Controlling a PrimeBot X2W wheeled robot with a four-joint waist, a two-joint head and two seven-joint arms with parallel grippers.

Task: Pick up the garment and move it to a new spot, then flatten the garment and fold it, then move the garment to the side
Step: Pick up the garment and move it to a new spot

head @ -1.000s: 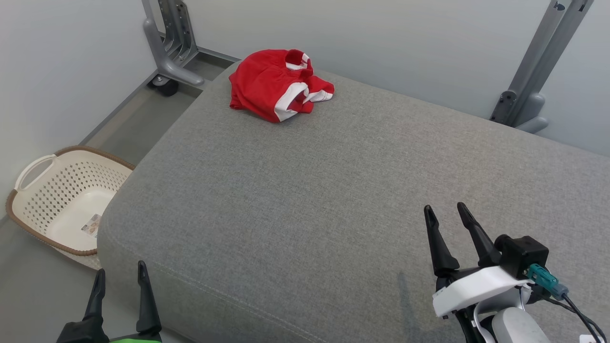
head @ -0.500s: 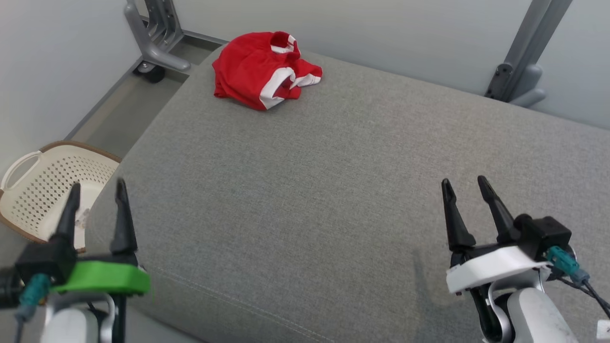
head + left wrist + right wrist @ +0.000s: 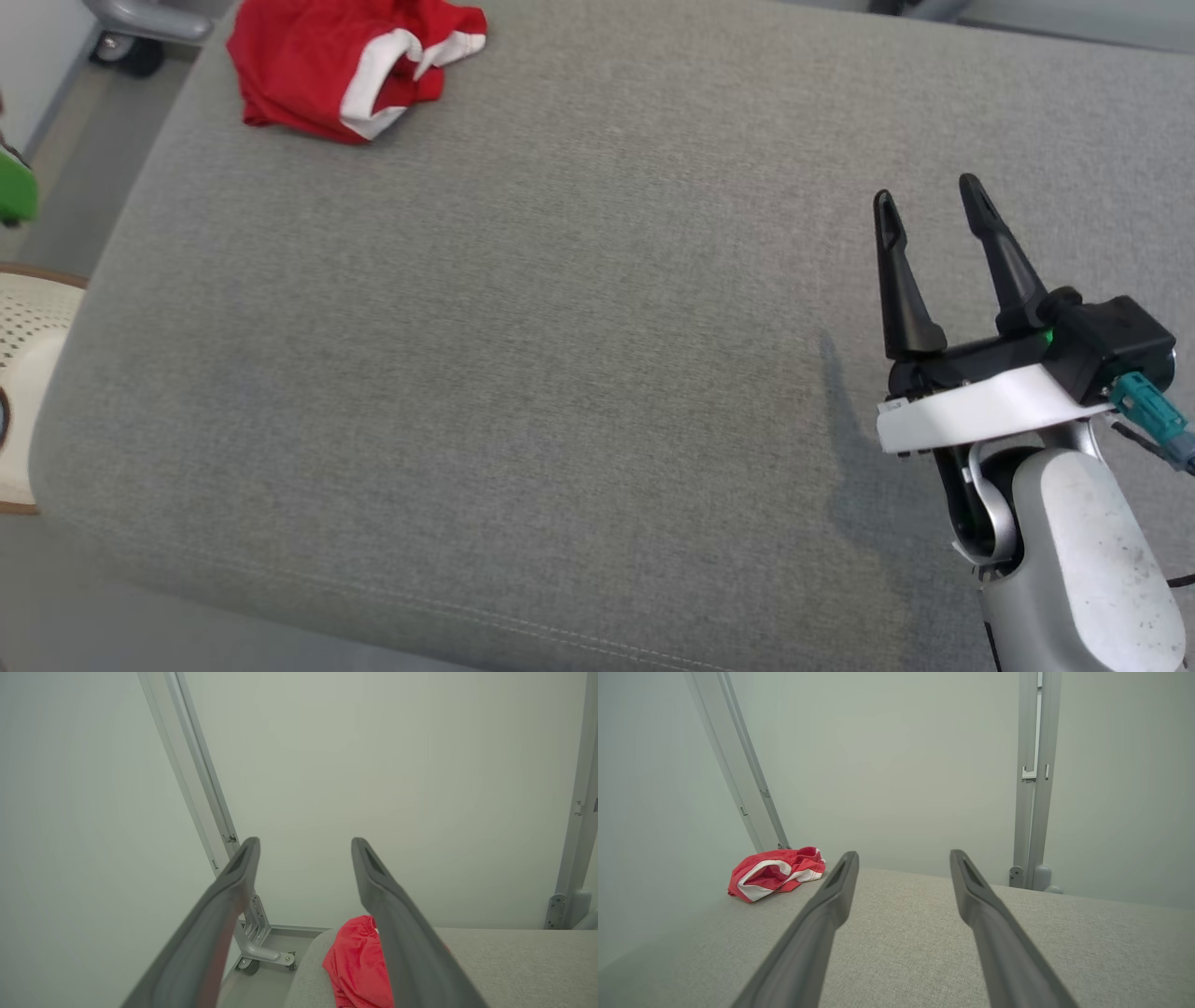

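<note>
The right tool (image 3: 926,189) hangs over the near right of the grey upholstered bench (image 3: 560,373), its two dark fingers spread wide with nothing between them. The left tool (image 3: 304,842), off the bench's left side, is equally wide and empty. The crumpled red garment with white trim (image 3: 317,65) lies at the far left corner, diagonally well apart from the right tool. The left tool looks nearer, with the heap ahead and below it. The heap's long axis runs roughly across the bench. Its far edge is cut off in the head view, and I cannot tell whether it is a shirt or shorts.
</note>
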